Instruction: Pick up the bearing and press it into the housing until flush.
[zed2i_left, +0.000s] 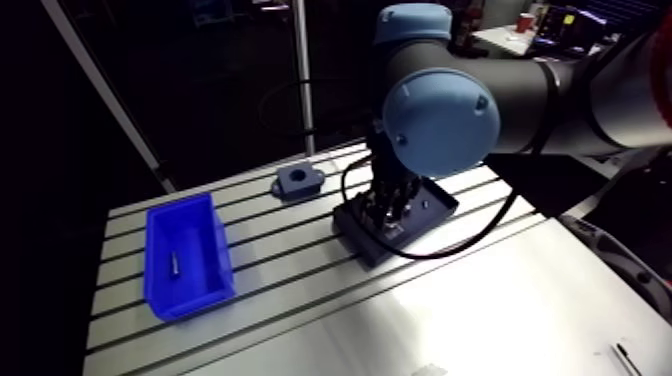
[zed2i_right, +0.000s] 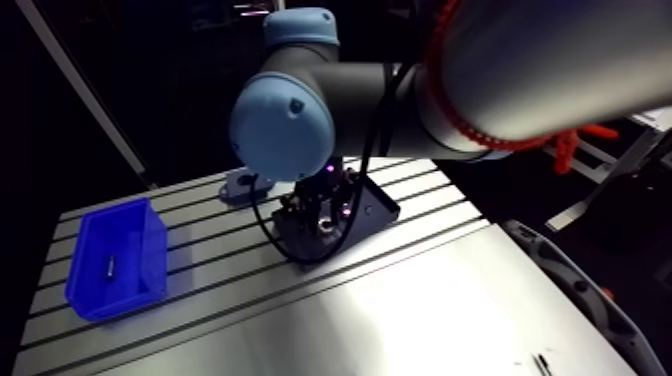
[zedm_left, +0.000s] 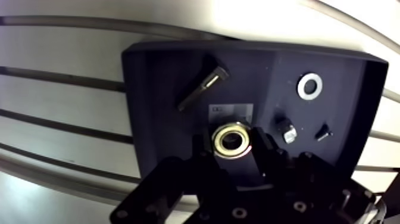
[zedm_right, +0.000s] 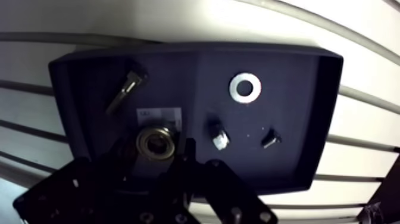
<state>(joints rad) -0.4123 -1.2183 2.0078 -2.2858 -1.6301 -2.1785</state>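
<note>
Down in the dark tray (zedm_left: 149, 89), jaws tight on the bearing (zedm_left: 233, 139), beside a bolt (zedm_left: 203, 88), washer (zedm_left: 310, 86) and nut (zedm_left: 287, 130).

Landmark: the dark tray (zedm_left: 149, 119) on the slotted table (zed2i_left: 300, 290); its raised wall rings the floor.
Over the tray: the gripper (zedm_left: 233, 149) stands low above the bearing (zedm_left: 220, 138), and the arm's wrist joints (zed2i_left: 440, 120) stack above it, closing the way from overhead.
Tray floor, ahead of the gripper: a bolt (zedm_left: 202, 89) lies slantwise and a washer (zedm_left: 300, 86) lies flat, with bare floor between them.
Tray floor, beside the gripper: a nut (zedm_left: 287, 130) just beside it, a small screw (zedm_left: 323, 132) farther out.
Tray to housing (zed2i_left: 298, 181): apart, with a bare strip of table between.
Tray to blue bin (zed2i_left: 190, 298): well apart, with open slots between.
Tray's near side: a wide smooth plate (zed2i_left: 520, 310), open.
</note>
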